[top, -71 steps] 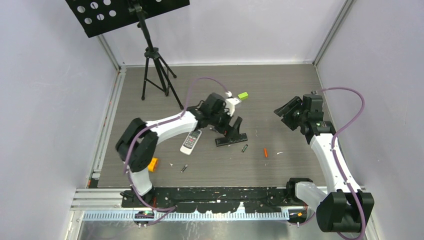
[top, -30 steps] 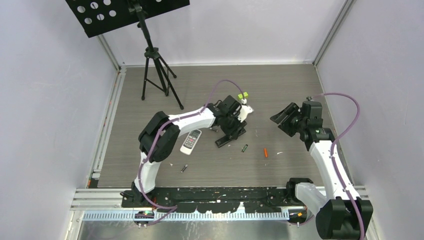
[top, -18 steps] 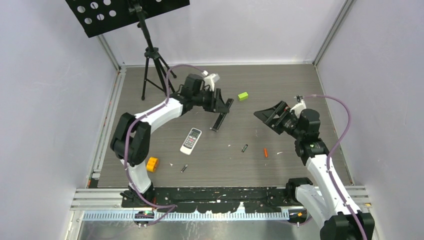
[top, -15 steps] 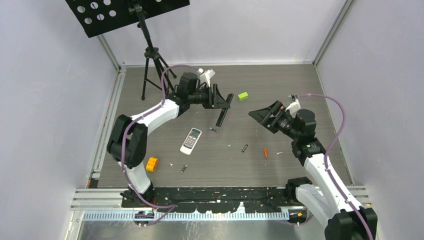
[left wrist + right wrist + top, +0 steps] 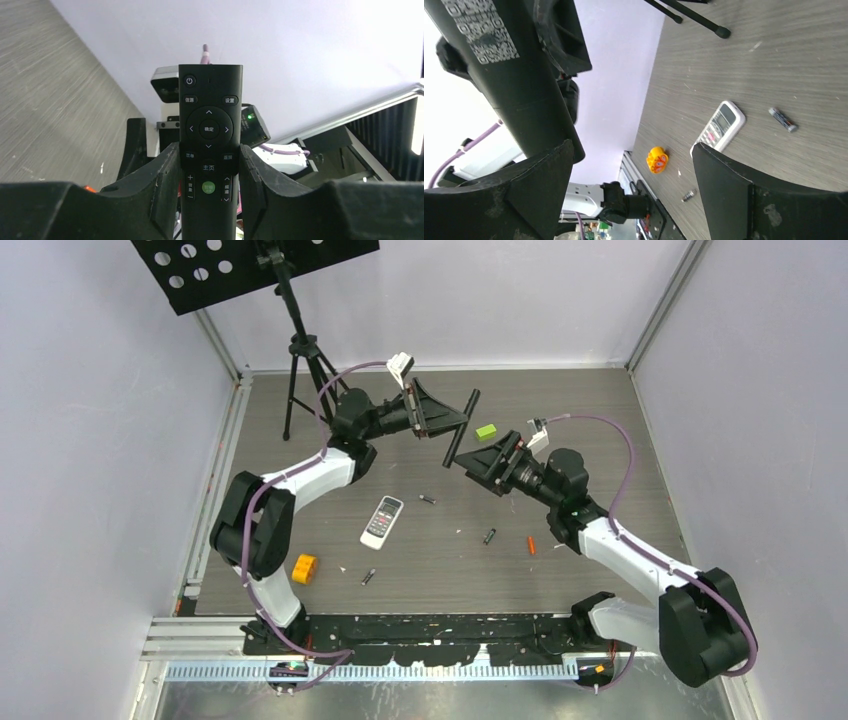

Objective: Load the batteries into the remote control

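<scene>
My left gripper (image 5: 442,424) holds a black remote control (image 5: 461,427) in the air over the back of the table. In the left wrist view the black remote control (image 5: 208,150) stands upright with its buttons facing the camera, and my left gripper (image 5: 208,172) is shut on its sides. My right gripper (image 5: 482,461) is open just below the remote's lower end. In the right wrist view the remote's back (image 5: 499,65), with a QR label, rises past the left finger (image 5: 541,187) of my right gripper (image 5: 634,175). Several batteries lie on the table: dark ones (image 5: 427,499), (image 5: 489,536), (image 5: 368,577) and an orange-red one (image 5: 530,545).
A white remote (image 5: 381,521) lies on the table left of centre. An orange block (image 5: 304,568) sits near the left arm's base, and a lime-green block (image 5: 486,431) is at the back. A tripod (image 5: 305,370) with a black perforated board stands at the back left.
My left arm has lifted the black remote off the table and carried it up and back. My right arm has swung left toward it, and its jaws have opened wide.
</scene>
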`<state>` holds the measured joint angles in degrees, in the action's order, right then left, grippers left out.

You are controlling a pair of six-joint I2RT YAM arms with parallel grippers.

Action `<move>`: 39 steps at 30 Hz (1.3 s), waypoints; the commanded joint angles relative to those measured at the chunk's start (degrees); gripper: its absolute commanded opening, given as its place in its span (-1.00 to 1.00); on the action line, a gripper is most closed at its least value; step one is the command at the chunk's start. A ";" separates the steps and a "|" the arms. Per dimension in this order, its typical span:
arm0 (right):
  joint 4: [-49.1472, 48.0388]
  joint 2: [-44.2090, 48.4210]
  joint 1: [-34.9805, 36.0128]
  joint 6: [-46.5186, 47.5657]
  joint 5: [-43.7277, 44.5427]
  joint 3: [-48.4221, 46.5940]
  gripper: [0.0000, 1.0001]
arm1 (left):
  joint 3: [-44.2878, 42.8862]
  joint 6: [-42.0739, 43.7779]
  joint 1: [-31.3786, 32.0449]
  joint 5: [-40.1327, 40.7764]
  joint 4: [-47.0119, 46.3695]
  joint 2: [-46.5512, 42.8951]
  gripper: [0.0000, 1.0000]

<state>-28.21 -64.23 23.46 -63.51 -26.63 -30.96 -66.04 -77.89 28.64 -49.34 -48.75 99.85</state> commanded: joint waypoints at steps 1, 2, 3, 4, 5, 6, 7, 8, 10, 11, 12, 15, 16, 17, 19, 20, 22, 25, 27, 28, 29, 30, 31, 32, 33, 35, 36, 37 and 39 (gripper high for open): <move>-10.01 -1.22 1.06 -2.70 0.24 -4.48 0.83 | 1.07 -8.33 -0.08 0.11 -13.82 0.59 -0.63; -10.47 -1.59 1.18 -2.94 0.05 -4.80 0.82 | 1.36 -8.15 -0.08 0.46 -13.83 0.65 -0.62; -11.06 -1.79 1.27 -3.32 -0.01 -4.94 0.81 | 1.57 -7.85 -0.08 0.68 -13.53 0.68 -0.63; -11.86 -1.93 1.44 -3.71 -0.10 -4.86 0.81 | 1.79 -7.50 -0.08 1.06 -13.15 0.71 -0.64; -12.92 -1.97 1.61 -4.05 0.04 -4.49 0.81 | 1.93 -7.05 -0.08 1.43 -12.79 0.65 -0.65; -13.54 -1.85 1.67 -4.34 0.60 -4.17 0.81 | 2.06 -6.57 -0.12 1.82 -12.32 0.59 -0.66; -14.08 -1.47 1.74 -4.57 1.38 -3.59 0.81 | 2.21 -6.01 -0.08 2.35 -11.50 0.34 -0.69; -14.08 -0.97 1.76 -4.60 2.27 -3.01 0.81 | 2.30 -5.21 -0.08 2.85 -10.56 0.08 -0.70; -13.64 0.27 1.80 -4.44 4.32 -1.65 0.81 | 2.67 -2.76 -0.08 4.00 -7.52 -0.79 -0.73; -13.25 0.93 1.82 -4.45 5.44 -0.93 0.82 | 2.88 -1.06 -0.08 4.77 -5.49 -1.45 -0.74; -13.12 1.48 1.85 -4.25 6.31 -0.38 0.85 | 3.17 0.63 -0.08 5.53 -3.60 -2.17 -0.75; -13.22 1.80 1.98 -3.54 5.77 -0.56 0.89 | 3.72 4.12 -0.08 7.71 0.35 -3.87 -0.76; -13.24 1.51 2.14 -3.36 5.19 -1.08 0.89 | 3.92 4.66 -0.08 8.22 1.01 -4.28 -0.76; -13.24 1.10 2.34 -3.18 4.51 -1.69 0.89 | 3.98 4.89 -0.08 8.63 1.40 -4.65 -0.76; -13.74 -0.17 3.03 -2.91 3.27 -2.96 0.89 | 4.11 4.76 -0.08 8.90 1.87 -4.92 -0.76; -14.09 -0.86 3.36 -2.86 2.76 -3.75 0.89 | 4.16 4.51 -0.08 9.05 1.93 -5.06 -0.76; -15.02 -2.48 4.23 -2.72 1.98 -4.75 0.88 | 4.40 3.88 0.00 9.45 1.98 -5.26 -0.76; -16.08 -4.96 5.19 -2.95 1.71 -5.69 0.84 | 4.46 2.77 0.00 9.87 1.97 -5.52 -0.76; -18.14 -6.45 5.59 -3.78 1.73 -5.78 0.79 | 4.43 2.29 0.05 9.88 1.96 -5.74 -0.77; -19.59 -7.45 5.74 -4.26 1.69 -5.91 0.72 | 4.46 1.99 0.09 9.96 1.91 -5.80 -0.77; -20.69 -8.24 5.86 -4.76 1.44 -6.07 0.64 | 4.68 1.81 0.17 10.13 1.98 -5.89 -0.77; -21.51 -8.87 5.89 -5.33 1.14 -6.37 0.52 | 4.80 1.61 0.30 10.27 1.99 -5.97 -0.77; -22.28 -9.44 5.96 -5.78 0.88 -6.63 0.39 | 4.98 1.48 0.40 10.43 1.99 -6.07 -0.77; -22.79 -9.77 5.98 -6.03 0.74 -6.66 0.24 | 5.31 1.36 0.44 10.60 1.97 -6.19 -0.74; -23.11 -10.00 5.98 -6.05 0.72 -6.69 0.11 | 5.62 1.39 0.45 10.77 1.92 -6.31 -0.69; -23.21 -10.07 5.98 -5.01 0.92 -6.50 -0.11 | 6.20 1.82 0.45 11.13 2.03 -6.65 -0.57; -22.46 -9.97 5.98 -4.01 1.03 -6.47 -0.18 | 6.33 2.16 0.45 11.12 2.32 -6.76 -0.51; -20.66 -9.86 5.98 -2.56 1.15 -6.70 -0.28 | 6.41 2.73 0.45 11.07 3.08 -6.90 -0.40; -14.51 -9.17 5.94 2.11 1.72 -7.61 -0.44 | 6.33 4.68 0.45 10.84 5.27 -7.39 -0.04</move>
<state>-45.23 -74.63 29.19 -68.36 -25.65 -35.16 -59.94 -76.07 28.77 -38.57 -45.15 96.07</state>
